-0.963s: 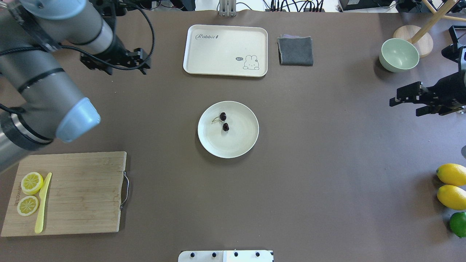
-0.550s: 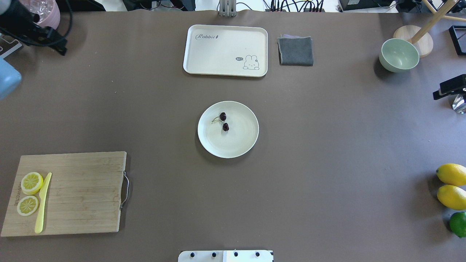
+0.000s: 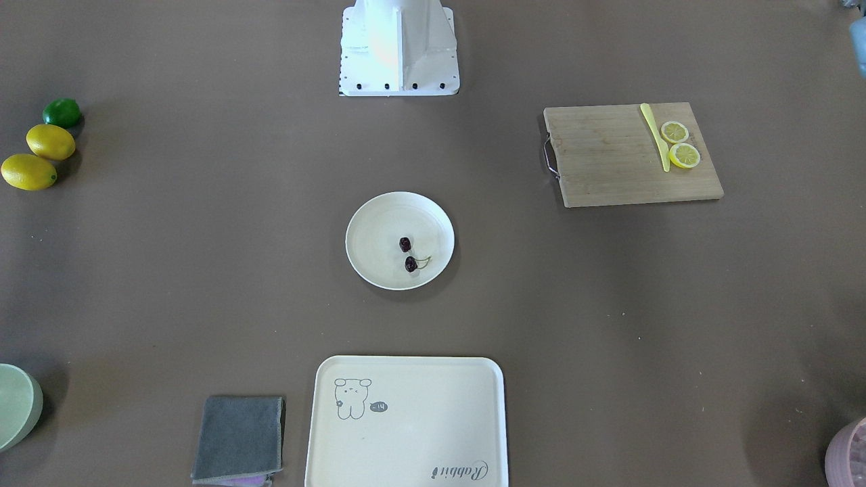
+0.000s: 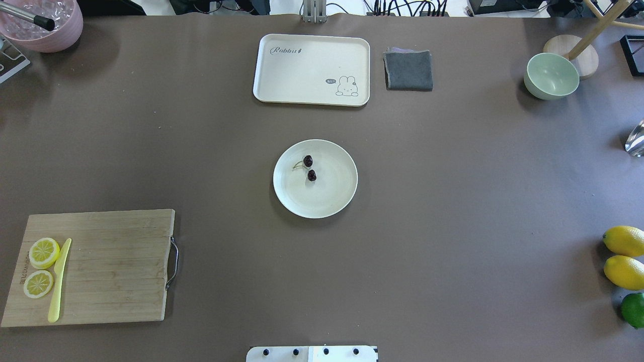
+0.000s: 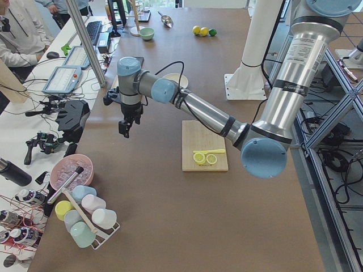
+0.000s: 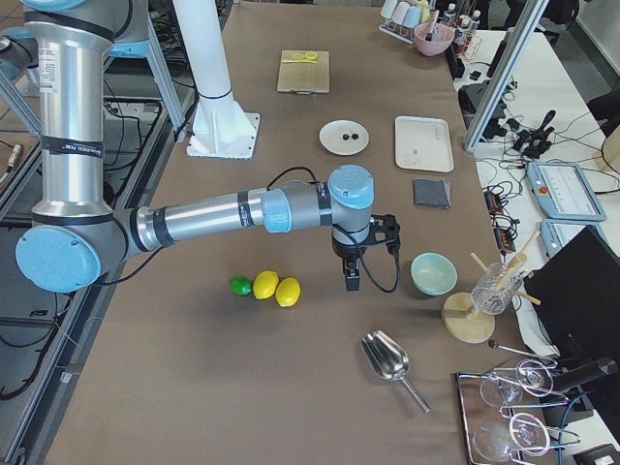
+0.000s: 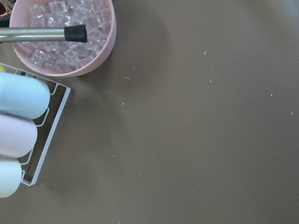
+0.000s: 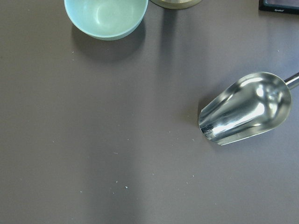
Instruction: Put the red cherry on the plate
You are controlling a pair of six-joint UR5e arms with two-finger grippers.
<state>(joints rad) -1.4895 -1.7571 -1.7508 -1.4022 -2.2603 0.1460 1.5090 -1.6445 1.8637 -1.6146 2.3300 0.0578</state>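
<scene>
The red cherry point(image 4: 308, 161), two tiny dark fruits on a pale stem, lies inside the round cream plate point(image 4: 332, 201) at the table's middle, left of the plate's centre. From across the table the cherry point(image 3: 405, 244) shows on the same plate point(image 3: 372, 257). My left gripper point(image 5: 126, 127) hangs over the far left end of the table, well away from the plate. My right gripper point(image 6: 351, 281) hangs near the green bowl at the right end. Both show only in side views; the left one is open, but I cannot tell if the right one is open or shut.
A cream tray point(image 4: 312, 69) and a grey cloth point(image 4: 408, 70) lie beyond the plate. The green bowl point(image 4: 551, 75), a metal scoop point(image 8: 245, 108), lemons point(image 4: 624, 241) and a lime point(image 4: 633, 309) sit right. A cutting board point(image 4: 110, 266) and a pink ice bowl point(image 4: 45, 25) sit left.
Both arms have pulled out of the overhead view, the left toward the far left corner and the right past the right edge. The cherry and plate have not moved.
</scene>
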